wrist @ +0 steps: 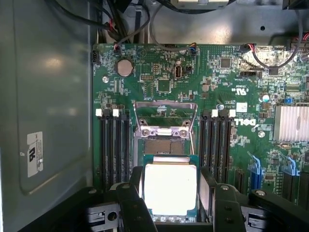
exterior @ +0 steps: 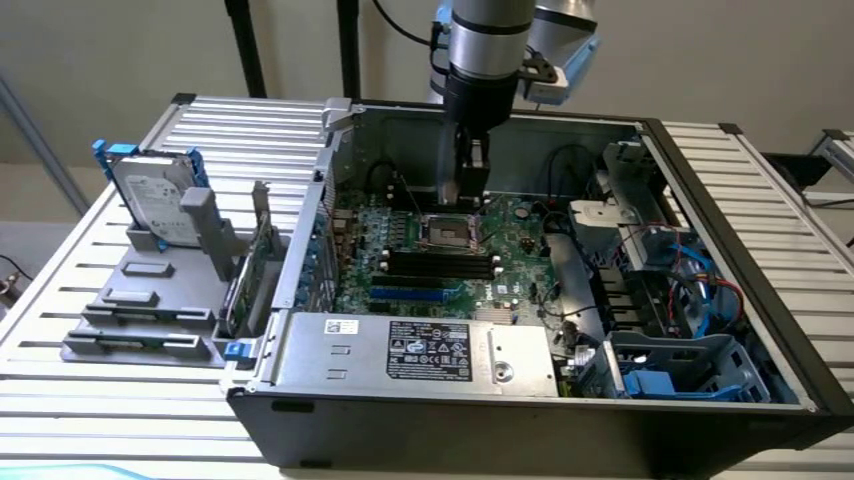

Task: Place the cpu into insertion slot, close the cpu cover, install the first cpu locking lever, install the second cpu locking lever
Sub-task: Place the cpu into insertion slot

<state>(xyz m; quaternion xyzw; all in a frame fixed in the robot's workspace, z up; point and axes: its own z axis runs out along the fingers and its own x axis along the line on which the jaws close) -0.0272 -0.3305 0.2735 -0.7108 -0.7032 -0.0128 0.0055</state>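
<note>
My gripper (wrist: 170, 193) is shut on the cpu (wrist: 170, 187), a pale square chip held flat between the two dark fingers (wrist: 131, 195). It hangs just above the green circuit board (wrist: 217, 82), close to the insertion slot (wrist: 163, 146), whose brownish square bed shows just beyond the chip's edge. The cpu cover (wrist: 165, 107), a silvery frame with a square window, lies flipped open past the slot. In the exterior view the gripper (exterior: 461, 195) reaches down into the open computer case, right over the insertion slot (exterior: 450, 232).
Long black memory slots (wrist: 115, 145) flank the socket on both sides. A silver heatsink (wrist: 291, 123) and blue clips sit nearby. The case wall (exterior: 327, 200), power supply box (exterior: 414, 350), drive cage (exterior: 681, 365) and cables surround the board. A hard drive (exterior: 154, 195) stands outside, on the exterior view's left.
</note>
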